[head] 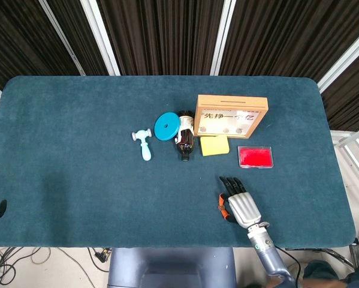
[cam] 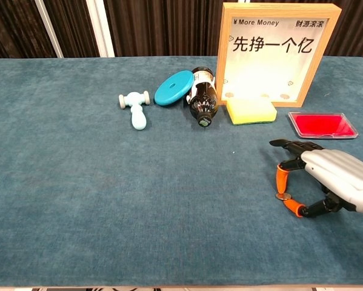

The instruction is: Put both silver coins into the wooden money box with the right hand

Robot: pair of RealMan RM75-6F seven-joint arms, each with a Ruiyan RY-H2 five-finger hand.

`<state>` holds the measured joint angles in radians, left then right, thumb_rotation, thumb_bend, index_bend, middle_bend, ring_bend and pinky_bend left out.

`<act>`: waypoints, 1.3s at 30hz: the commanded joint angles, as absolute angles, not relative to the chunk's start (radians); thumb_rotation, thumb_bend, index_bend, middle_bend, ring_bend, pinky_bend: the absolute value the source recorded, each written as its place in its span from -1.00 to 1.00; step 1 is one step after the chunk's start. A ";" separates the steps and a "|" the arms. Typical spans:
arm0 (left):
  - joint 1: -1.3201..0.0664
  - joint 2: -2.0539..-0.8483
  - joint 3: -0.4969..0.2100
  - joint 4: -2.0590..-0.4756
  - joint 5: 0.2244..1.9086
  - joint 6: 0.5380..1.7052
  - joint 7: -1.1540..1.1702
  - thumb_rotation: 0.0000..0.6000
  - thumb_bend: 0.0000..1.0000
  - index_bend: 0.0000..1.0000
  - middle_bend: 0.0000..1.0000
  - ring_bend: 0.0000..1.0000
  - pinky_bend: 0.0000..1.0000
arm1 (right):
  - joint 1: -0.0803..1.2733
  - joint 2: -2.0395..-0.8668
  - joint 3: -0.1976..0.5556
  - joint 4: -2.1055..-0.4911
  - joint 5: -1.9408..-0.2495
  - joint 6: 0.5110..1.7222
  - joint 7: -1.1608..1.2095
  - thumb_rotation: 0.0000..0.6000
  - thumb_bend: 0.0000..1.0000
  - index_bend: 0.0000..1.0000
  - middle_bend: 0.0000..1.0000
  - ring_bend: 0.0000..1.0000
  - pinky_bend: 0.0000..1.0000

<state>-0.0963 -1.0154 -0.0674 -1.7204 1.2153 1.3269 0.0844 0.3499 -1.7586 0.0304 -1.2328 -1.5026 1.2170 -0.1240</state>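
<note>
Coin (cam: 283,196) flat on worktop (cam: 108,182), between narrow orange fingers (cam: 281,177) of right hand (cam: 326,179); not lifted yet, money box (cam: 278,51) waiting.

sponge (cam: 250,111) — before money box (cam: 279,48) | bottle (cam: 203,100) — left of sponge

Head overhead; chest low; same table (head: 77,150).

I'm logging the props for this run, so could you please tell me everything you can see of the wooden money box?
The wooden money box is a light wood frame around a pale, glass-like front printed with "More Money" and large Chinese characters. It stands upright at the far side of the table; the head view shows a coin slot in its top edge. Small round things, probably coins, lie inside at the bottom. A yellow sponge lies against its base. Neither hand touches it.
</note>
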 commanded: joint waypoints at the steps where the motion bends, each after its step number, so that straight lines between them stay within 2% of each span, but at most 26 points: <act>1: -0.096 -1.015 -0.067 -1.720 1.215 1.327 0.084 1.00 -0.21 -0.91 -1.00 -1.00 -1.00 | 0.354 -1.761 0.034 -1.230 -1.503 1.217 -0.123 1.00 -0.10 0.07 -0.98 -1.00 -1.00; 16: -0.096 -1.015 -0.067 -1.721 1.214 1.327 0.083 1.00 -0.21 -0.90 -1.00 -1.00 -1.00 | 0.366 -1.768 0.043 -1.226 -1.502 1.214 -0.116 1.00 -0.10 0.07 -0.98 -1.00 -1.00; 26: -0.095 -1.014 -0.067 -1.723 1.212 1.326 0.082 1.00 -0.21 -0.90 -1.00 -1.00 -1.00 | 0.367 -1.766 0.043 -1.233 -1.498 1.212 -0.115 1.00 -0.09 0.14 -0.98 -1.00 -1.00; 39: -0.094 -1.014 -0.066 -1.726 1.211 1.326 0.086 1.00 -0.21 -0.91 -1.00 -1.00 -1.00 | 0.370 -1.763 0.044 -1.235 -1.496 1.213 -0.110 1.00 -0.02 0.15 -0.98 -1.00 -1.00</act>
<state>-0.0944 -1.0144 -0.0656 -1.7258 1.2111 1.3259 0.0856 0.3700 -1.7633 0.0436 -1.2353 -1.4962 1.2131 -0.1098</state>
